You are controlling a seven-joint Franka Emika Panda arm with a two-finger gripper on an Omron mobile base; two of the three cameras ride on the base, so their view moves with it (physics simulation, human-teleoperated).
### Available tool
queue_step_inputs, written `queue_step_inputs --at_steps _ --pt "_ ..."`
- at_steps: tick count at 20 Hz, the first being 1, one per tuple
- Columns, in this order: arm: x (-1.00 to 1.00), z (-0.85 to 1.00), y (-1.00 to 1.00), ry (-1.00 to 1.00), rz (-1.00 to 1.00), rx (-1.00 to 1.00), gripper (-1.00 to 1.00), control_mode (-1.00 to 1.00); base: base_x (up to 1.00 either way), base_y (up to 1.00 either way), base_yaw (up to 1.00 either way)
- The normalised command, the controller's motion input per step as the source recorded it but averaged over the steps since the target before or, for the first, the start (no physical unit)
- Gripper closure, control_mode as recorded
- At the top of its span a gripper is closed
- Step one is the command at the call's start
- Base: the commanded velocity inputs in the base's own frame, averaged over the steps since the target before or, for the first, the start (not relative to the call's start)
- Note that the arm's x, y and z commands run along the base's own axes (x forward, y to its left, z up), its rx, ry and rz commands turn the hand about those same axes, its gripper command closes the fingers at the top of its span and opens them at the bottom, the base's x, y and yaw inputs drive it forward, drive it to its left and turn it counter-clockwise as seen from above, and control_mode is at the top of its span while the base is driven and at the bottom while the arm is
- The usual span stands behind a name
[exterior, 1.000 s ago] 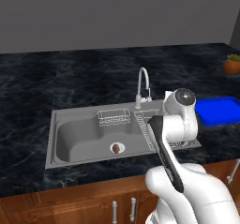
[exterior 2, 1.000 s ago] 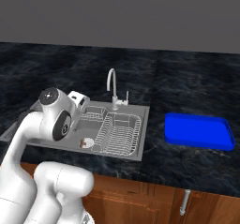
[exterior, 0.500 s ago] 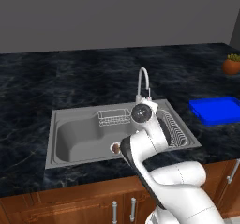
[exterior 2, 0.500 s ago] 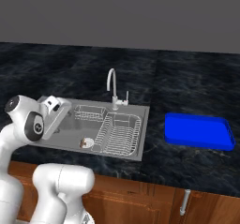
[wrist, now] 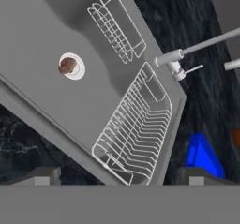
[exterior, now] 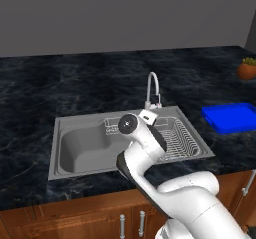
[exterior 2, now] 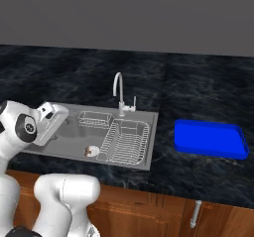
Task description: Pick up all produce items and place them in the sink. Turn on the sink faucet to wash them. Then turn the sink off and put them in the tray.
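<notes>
The produce item [wrist: 68, 65], a small brown lump, rests on the drain of the grey sink [wrist: 37, 21]; the right base view has it [exterior 2: 90, 150] at the basin's near edge. My gripper [wrist: 122, 177] hangs above the sink looking down into it, jaws open wide with nothing between the finger tips [wrist: 44, 175]. From the right base camera the gripper [exterior 2: 52, 113] is over the basin's left part. The sink faucet [exterior 2: 119, 89] arches behind the basin, with no water visible. The blue tray [exterior 2: 211, 138] lies on the counter right of the sink.
A wire rack [exterior 2: 126, 141] fills the sink's right side and a small wire basket [exterior 2: 94, 118] sits at its back. An orange pot with a plant [exterior: 247, 69] stands far right on the dark marble counter [exterior: 35, 98]. Wooden cabinet fronts run below.
The arm has swung left, from the rack side near the tray to over the sink basin. The jaws stayed open and the produce item has not moved.
</notes>
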Motion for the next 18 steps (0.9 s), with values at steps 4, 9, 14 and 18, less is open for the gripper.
queue_step_inputs --at_steps 4,9,14,18 --pt "0.00 -0.02 0.11 0.00 -0.12 0.06 -1.00 -1.00 0.00 0.00 0.00" --pt "0.00 -0.14 0.02 -0.01 -0.07 0.12 -1.00 -1.00 0.00 0.00 0.00" --pt "0.00 -0.40 0.00 -0.07 -0.03 0.13 -1.00 -1.00 0.00 0.00 0.00" --pt "0.00 -0.31 0.00 -0.04 -0.01 0.13 -1.00 -1.00 0.00 0.00 0.00"
